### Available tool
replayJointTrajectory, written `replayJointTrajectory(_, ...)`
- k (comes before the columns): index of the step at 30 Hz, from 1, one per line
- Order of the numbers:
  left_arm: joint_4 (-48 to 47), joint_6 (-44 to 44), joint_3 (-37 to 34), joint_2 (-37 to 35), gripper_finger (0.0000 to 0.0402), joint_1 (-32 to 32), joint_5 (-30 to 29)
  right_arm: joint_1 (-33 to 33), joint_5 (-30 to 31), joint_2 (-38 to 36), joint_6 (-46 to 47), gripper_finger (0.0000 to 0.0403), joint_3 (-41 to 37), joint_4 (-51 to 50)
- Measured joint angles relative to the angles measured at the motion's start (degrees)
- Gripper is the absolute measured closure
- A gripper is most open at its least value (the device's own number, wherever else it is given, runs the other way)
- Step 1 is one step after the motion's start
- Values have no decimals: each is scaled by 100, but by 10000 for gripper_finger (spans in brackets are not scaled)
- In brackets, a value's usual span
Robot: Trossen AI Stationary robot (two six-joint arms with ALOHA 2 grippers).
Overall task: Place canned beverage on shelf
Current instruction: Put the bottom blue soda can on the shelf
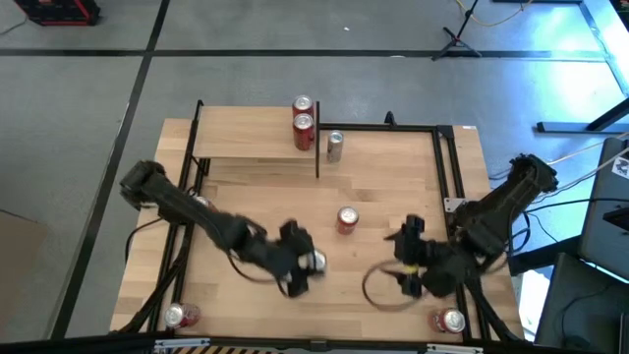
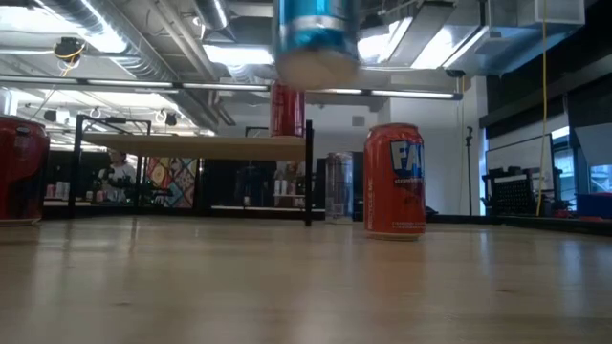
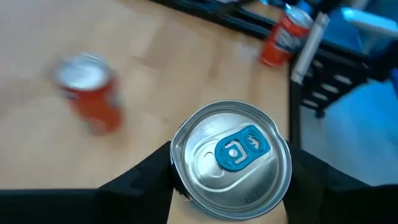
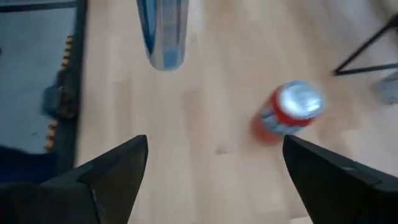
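My left gripper is shut on a blue can with a silver top and blue tab. The can hangs above the table's near middle and shows at the top of the low view. My right gripper is open and empty to its right, high over the table. The shelf, a small light-wood board on black posts, stands at the far left. A red can stands on the shelf's right end, and it also shows in the low view. My left gripper pinches the blue can between its two fingers, on opposite sides of the can's wall just under the top rim. The fingers come from above, slanting down and to the right. The can is upright and lifted clear of the table.
A red can stands on the table's middle between the grippers and the shelf. A silver can stands just right of the shelf. Red cans stand at the near left corner and the near right corner. A black frame edges the table.
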Motion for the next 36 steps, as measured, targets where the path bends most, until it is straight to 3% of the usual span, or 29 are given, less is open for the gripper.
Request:
replayJointTrajectory(5,-1004,221,47,-1074,194,682,-13,-916,-59,-452,-716,41,0,-200)
replayJointTrajectory(11,-1704,1054,54,-2028,192,1922,-19,-2472,-579,-884,-1789,41,0,-190)
replayJointTrajectory(15,-2004,1629,54,-2366,192,2910,399,-3537,-1101,-946,-2205,41,0,-182)
replayJointTrajectory(26,-1980,3061,49,-2205,191,5285,1501,-5095,-1637,-912,-3117,41,0,282)
replayJointTrajectory(36,-1489,3491,47,-1436,191,6488,2387,-5910,-2384,-793,-3942,41,0,532)
